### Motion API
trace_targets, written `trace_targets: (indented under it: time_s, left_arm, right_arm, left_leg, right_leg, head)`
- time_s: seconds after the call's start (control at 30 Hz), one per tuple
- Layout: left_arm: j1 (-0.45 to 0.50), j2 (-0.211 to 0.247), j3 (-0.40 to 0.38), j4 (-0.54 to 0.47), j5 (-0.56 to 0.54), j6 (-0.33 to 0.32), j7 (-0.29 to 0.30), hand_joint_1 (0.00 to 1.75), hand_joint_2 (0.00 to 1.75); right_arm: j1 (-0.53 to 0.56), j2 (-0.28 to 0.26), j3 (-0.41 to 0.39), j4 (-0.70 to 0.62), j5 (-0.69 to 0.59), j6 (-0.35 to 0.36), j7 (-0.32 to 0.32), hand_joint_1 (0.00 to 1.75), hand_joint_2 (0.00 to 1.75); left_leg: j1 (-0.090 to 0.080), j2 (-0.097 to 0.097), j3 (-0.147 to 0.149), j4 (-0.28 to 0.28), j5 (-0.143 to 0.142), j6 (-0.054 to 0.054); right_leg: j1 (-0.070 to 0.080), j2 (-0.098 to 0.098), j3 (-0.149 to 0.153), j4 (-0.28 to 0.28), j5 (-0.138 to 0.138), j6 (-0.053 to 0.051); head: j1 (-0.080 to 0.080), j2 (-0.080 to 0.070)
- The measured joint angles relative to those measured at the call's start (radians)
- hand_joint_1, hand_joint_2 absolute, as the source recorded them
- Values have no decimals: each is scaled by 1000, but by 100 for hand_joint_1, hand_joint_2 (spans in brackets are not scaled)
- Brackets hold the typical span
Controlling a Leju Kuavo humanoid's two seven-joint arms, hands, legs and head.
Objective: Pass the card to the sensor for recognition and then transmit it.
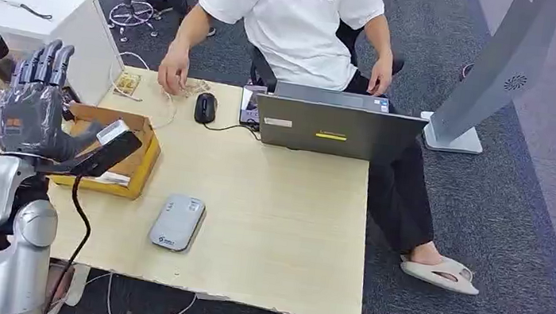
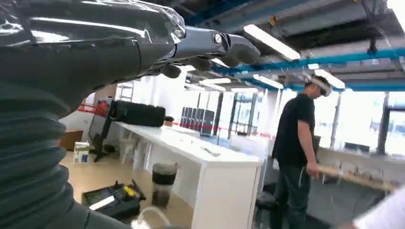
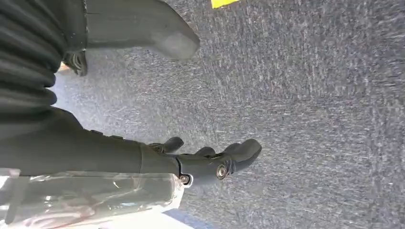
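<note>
Pale wood covers the counter (image 1: 283,222) in the head view, where the left robot hand (image 1: 34,107) is raised at about nine o'clock, fingers upright and close together, thumb out toward three o'clock. Pinched at the thumb is one card (image 1: 112,132), a white slip lying along a dark flat piece, its long axis running from seven o'clock up to one o'clock, tip toward the far right. Just beyond it sits one open cardboard box (image 1: 139,157). One grey sensor (image 1: 178,222), a flat rounded pad, lies near four o'clock of the camera, apart from it. One laptop (image 1: 335,124), one black mouse (image 1: 205,107) and one person in a white shirt (image 1: 292,15) are at twelve o'clock across the counter; that person's hand (image 1: 173,76) rests on the counter's far edge. From the left wrist view, the left robot hand's dark fingers (image 2: 229,47) reach out together over a bright hall; one person in black (image 2: 296,143) stands beside a long white table (image 2: 191,148); no card is seen here. From the right wrist view, the right robot hand (image 3: 205,160) hangs above grey carpet (image 3: 310,119), fingers loosely curled and apart from the thumb (image 3: 167,38), holding nothing.
</note>
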Motion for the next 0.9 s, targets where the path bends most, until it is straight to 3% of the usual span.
trace_targets:
  time_s: [0.2, 0.4, 0.63, 0.77, 0.9]
  left_arm:
    - [114, 77, -4, -32, -38, -112, 44, 0, 175]
    - [216, 170, -24, -55, -79, -146, 102, 0, 175]
    - [265, 277, -85, -59, -84, -142, 260, 0, 175]
    - [260, 318, -120, -54, -84, -115, 314, 0, 175]
    - [233, 330, -133, -23, -84, -93, 319, 0, 175]
  right_arm:
    - [4, 0, -15, -2, -16, -5, 10, 0, 175]
    - [5, 0, -26, -3, -13, -3, 29, 0, 175]
    - [5, 0, -31, -4, -5, -3, 31, 0, 175]
    - [5, 0, -31, -4, 13, -2, 28, 0, 175]
    - [4, 0, -31, -4, 32, 0, 22, 0, 175]
  left_leg:
    - [0, 0, 0, 0, 0, 0]
    - [1, 0, 0, 0, 0, 0]
    - [0, 0, 0, 0, 0, 0]
    - [0, 0, 0, 0, 0, 0]
    - [0, 0, 0, 0, 0, 0]
  right_leg:
    - [0, 0, 0, 0, 0, 0]
    - [0, 0, -1, 0, 0, 0]
    - [0, 0, 0, 0, 0, 0]
    - [0, 0, 0, 0, 0, 0]
    - [0, 0, 0, 0, 0, 0]
  head:
    - [0, 0]
    - [0, 0]
    - [0, 0]
    - [0, 0]
    - [0, 0]
